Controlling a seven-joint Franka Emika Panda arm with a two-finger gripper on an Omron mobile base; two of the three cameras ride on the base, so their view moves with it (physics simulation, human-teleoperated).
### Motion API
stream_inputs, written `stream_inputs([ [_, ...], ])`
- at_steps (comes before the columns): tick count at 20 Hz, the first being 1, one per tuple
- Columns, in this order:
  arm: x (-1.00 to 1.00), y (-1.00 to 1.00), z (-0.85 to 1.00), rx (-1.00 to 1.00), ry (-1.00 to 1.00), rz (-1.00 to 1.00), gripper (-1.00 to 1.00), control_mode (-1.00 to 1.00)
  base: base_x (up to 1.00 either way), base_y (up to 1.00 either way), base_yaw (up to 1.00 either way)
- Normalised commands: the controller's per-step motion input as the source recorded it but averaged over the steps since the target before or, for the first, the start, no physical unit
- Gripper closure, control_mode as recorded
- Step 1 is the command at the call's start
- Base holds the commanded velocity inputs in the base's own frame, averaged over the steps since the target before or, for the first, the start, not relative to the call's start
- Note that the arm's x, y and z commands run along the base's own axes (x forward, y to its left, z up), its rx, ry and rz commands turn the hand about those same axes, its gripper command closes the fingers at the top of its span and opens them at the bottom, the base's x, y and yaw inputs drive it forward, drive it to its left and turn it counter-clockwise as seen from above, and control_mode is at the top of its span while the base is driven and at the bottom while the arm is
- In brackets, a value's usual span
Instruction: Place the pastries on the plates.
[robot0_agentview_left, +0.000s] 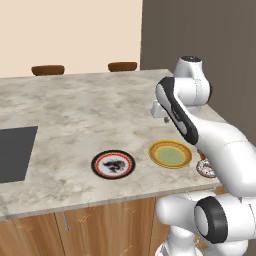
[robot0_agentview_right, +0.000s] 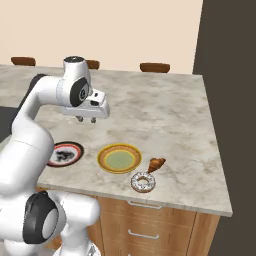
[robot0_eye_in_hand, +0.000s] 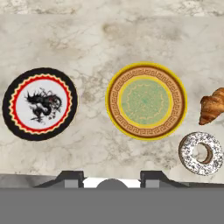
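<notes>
The white robot hand (robot0_agentview_right: 86, 120) is held above the marbled stone desk (robot0_agentview_right: 165, 115), fingers apart and empty. Both round plates — black-rimmed (robot0_eye_in_hand: 40, 104) and yellow-rimmed (robot0_eye_in_hand: 146, 101) — lie bare; the golden croissant (robot0_eye_in_hand: 212, 106) and sprinkled ring doughnut (robot0_eye_in_hand: 201, 153) rest beside them.

A marble counter (robot0_eye_in_hand: 109, 39) carries a black plate (robot0_eye_in_hand: 40, 103), a yellow plate (robot0_eye_in_hand: 146, 101) beside it, then a croissant (robot0_eye_in_hand: 212, 105) with a doughnut (robot0_eye_in_hand: 201, 153) just beside it. Both plates are bare.

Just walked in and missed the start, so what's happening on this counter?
A white robot arm holds its gripper open and empty above the marble counter. The croissant and doughnut lie on the counter right of the yellow plate. That plate and the black-rimmed plate hold nothing yet.
</notes>
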Motion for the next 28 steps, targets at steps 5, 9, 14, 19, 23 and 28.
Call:
stream_inputs([
  [5, -0.59, -0.22, -0.06, 0.0, -0.04, -0.01, -1.0, -1.0, 0.0, 0.0, 0.0],
  [9, -0.34, -0.75, -0.46, -0.07, 0.0, -0.01, -1.0, -1.0, 0.0, 0.0, 0.0],
  [14, 0.08, -0.71, -0.45, 0.01, -0.07, 0.01, -1.0, -1.0, 0.0, 0.0, 0.0],
  [19, 0.18, -0.7, -0.51, 0.09, -0.12, 0.15, -1.0, -1.0, 0.0, 0.0, 0.0],
  [23, 0.18, -0.8, -0.4, 0.02, 0.01, 0.03, -1.0, -1.0, 0.0, 0.0, 0.0],
  [28, 0.33, -0.82, -0.25, 0.0, 0.19, -0.2, -1.0, -1.0, 0.0, 0.0, 0.0],
])
